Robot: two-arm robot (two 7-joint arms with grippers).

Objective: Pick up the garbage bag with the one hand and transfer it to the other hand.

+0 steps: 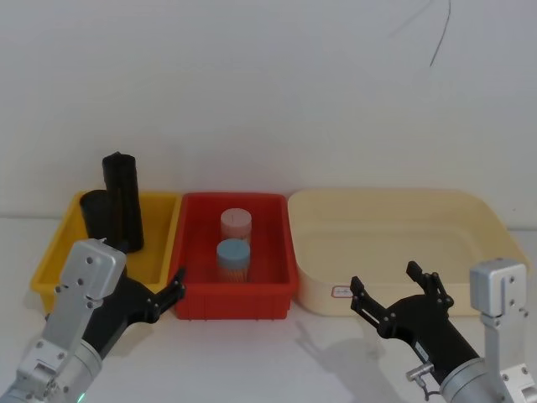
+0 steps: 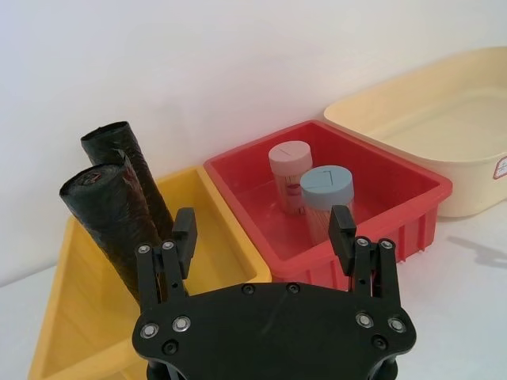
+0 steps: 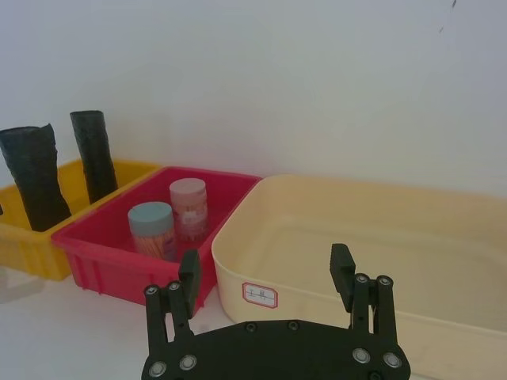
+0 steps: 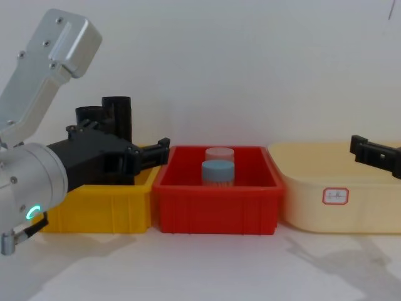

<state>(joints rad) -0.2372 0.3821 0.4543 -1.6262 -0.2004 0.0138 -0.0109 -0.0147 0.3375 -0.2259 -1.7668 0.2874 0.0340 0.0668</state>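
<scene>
The garbage bag [image 1: 92, 211] stands roughly upright at the far left of the yellow bin [image 1: 52, 252], just beside the taller roll [image 1: 123, 201] on its right. The left hand [image 2: 263, 229], the nearer one, hovers wide and empty over the bin's near right corner, pointing right, so the bag lies far-left of it. The right hand [image 1: 384, 281], also wide, hangs well apart by the cream tray [image 1: 470, 201]

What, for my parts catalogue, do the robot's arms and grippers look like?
The left gripper and right gripper are black, each with two slim fingers on a flat plate dotted with silver screws. The left arm is a thick silver cylinder with a green ring light. The right arm is silver-grey, with a thin cable at its wrist.
</scene>
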